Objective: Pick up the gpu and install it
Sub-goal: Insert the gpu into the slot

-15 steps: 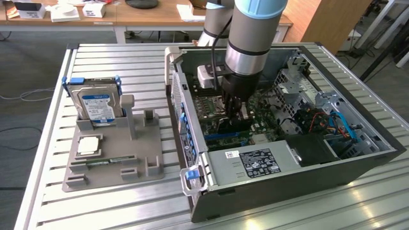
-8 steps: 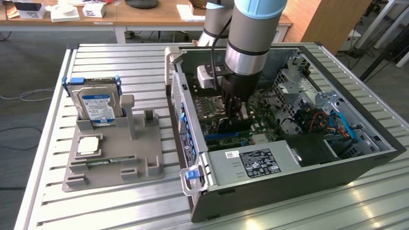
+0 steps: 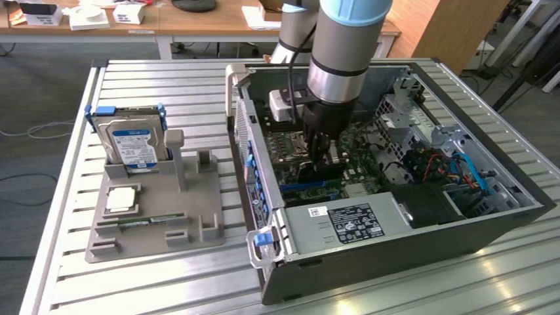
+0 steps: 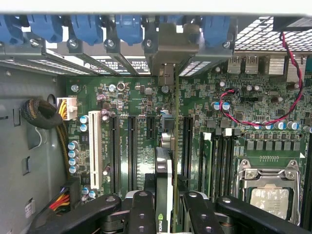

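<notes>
I see a big metal counter made of long silver slats. On it, toward the exterior view's right, lies an open computer case on its side, so I look right into it. The gray robot arm comes straight down into the case. Toward the exterior view's left sits a gray holder, well apart from the arm. A silver hard drive with a blue and white label stands upright at the back of that holder.

Inside the case, a silver power box with a sticker sits at the near end. The green main board covers the floor of the case.

My end effector is low over that board. Its black fingers are about a third open and they pinch the gpu from both sides. The gpu stands on its thin edge, between the long black slots, lined up with them. Its far end reaches the back wall of the case, just under a row of blue clips. I cannot tell if the card is pushed all the way into a slot.

A thin red and black wire loops over the board near the gpu
</notes>
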